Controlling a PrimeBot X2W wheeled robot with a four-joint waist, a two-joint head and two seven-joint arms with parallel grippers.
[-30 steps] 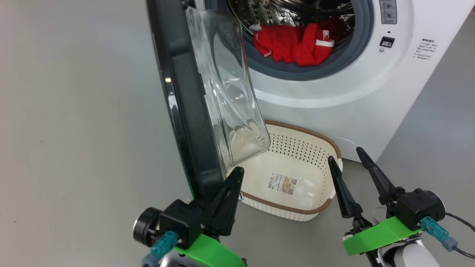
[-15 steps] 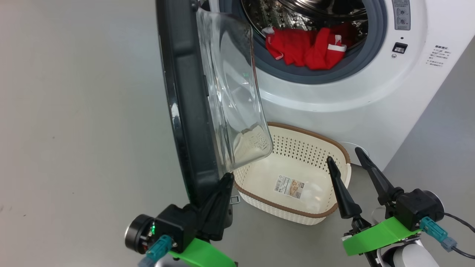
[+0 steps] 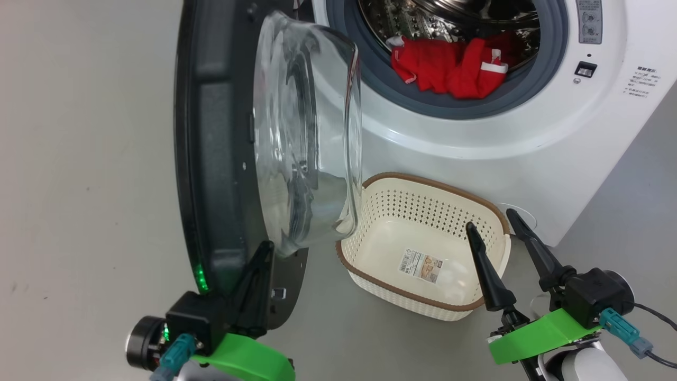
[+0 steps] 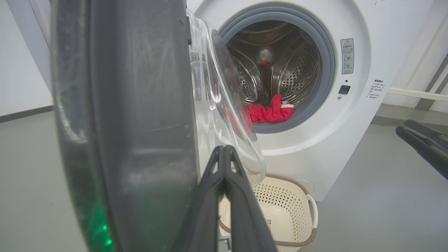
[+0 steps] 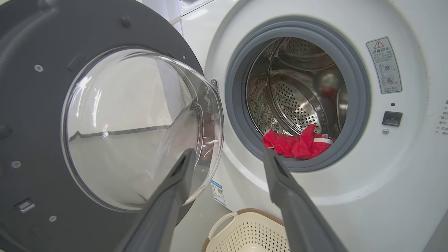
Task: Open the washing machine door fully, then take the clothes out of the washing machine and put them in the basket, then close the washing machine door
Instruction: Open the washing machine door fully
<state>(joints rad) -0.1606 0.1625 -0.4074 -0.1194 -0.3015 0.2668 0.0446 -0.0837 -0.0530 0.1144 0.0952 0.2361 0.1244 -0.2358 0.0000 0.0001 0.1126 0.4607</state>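
Left gripper fingers pressed together, empty, against door 6 o'clock edge. Right gripper spread wide, empty, at basket 3 o'clock.

Door open, perhaps not fully; red clothes at machine mouth; cream basket upright in front.

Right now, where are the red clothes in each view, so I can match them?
Head view: the clothes lie top, right of centre.
Left wrist view: the clothes lie just right of centre.
Right wrist view: the clothes lie right of centre, slightly low.
Shared landmark: the grey rubber ring just beneath them.
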